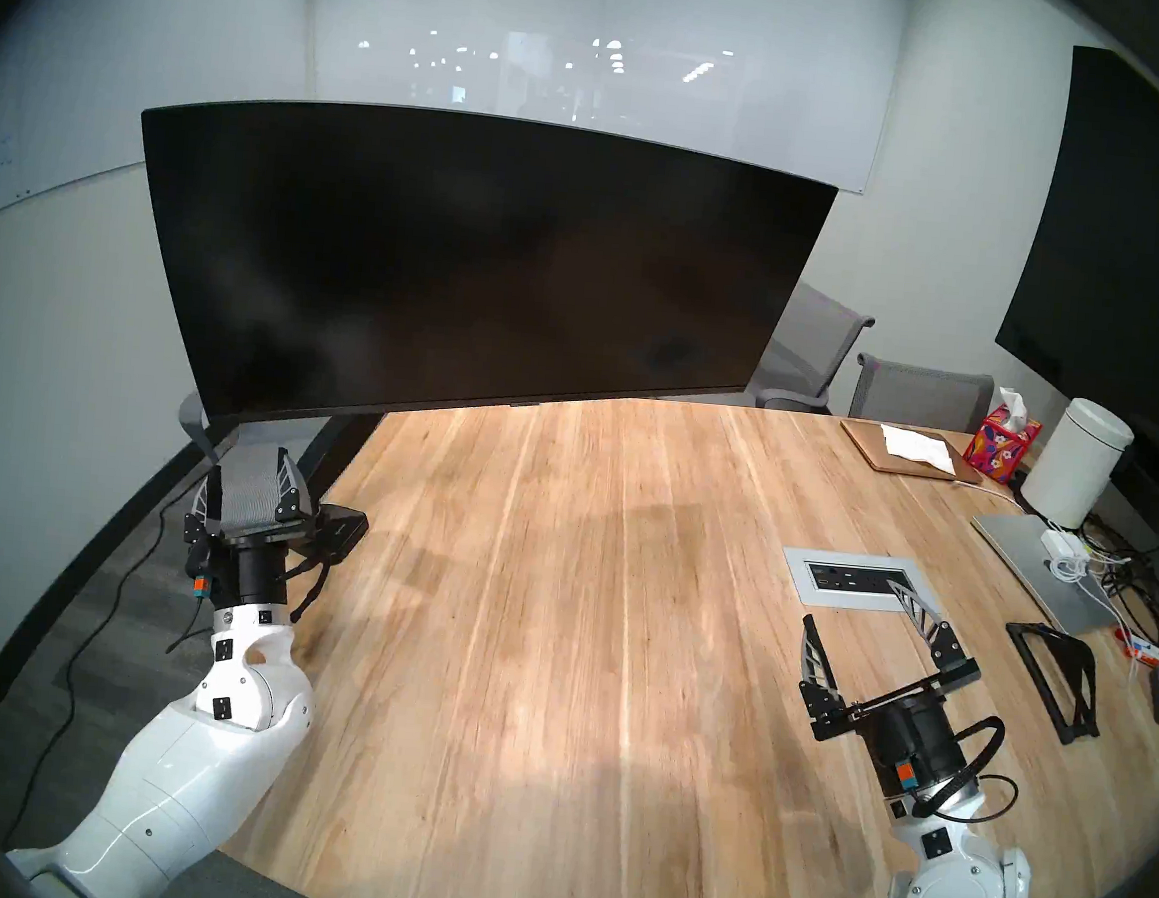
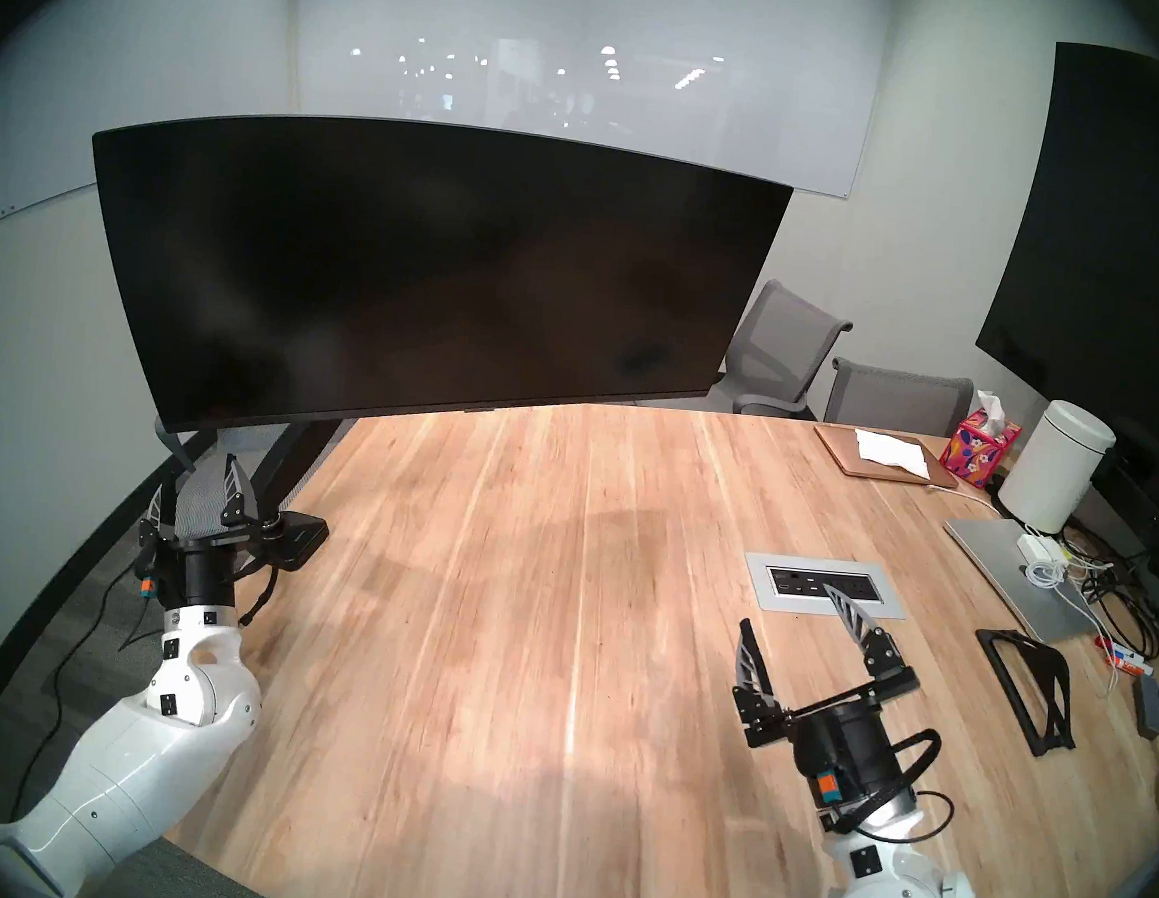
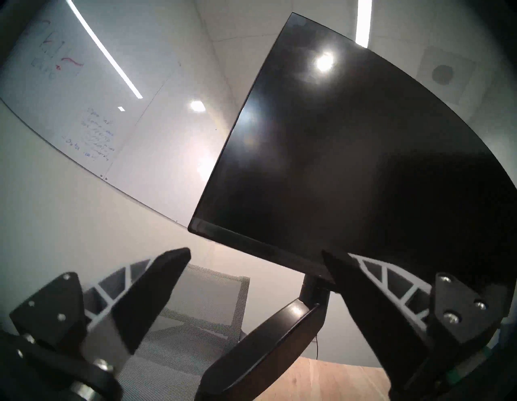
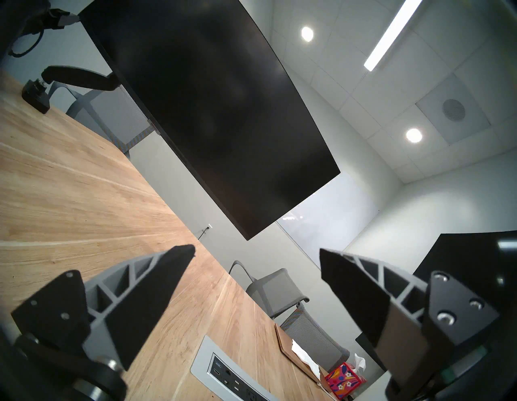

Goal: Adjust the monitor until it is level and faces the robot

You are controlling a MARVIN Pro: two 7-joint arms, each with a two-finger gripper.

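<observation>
Over the pale wooden table [image 1: 550,608], the wide black flat monitor [image 1: 480,264] sags leftward, so the released left tool [image 1: 252,481] should lift its low corner gently while the released right tool [image 1: 859,633] steadies.

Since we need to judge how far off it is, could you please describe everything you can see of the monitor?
The monitor is a very wide, thin black flat screen with slim bezels, switched off and glossy. It is not level: its left end hangs lower than its right. A black articulated arm carries it from a clamp base at the wooden table's left edge. The left end effector, open, sits just below its lower-left corner; contact cannot be confirmed. The right end effector is open and well clear.
</observation>
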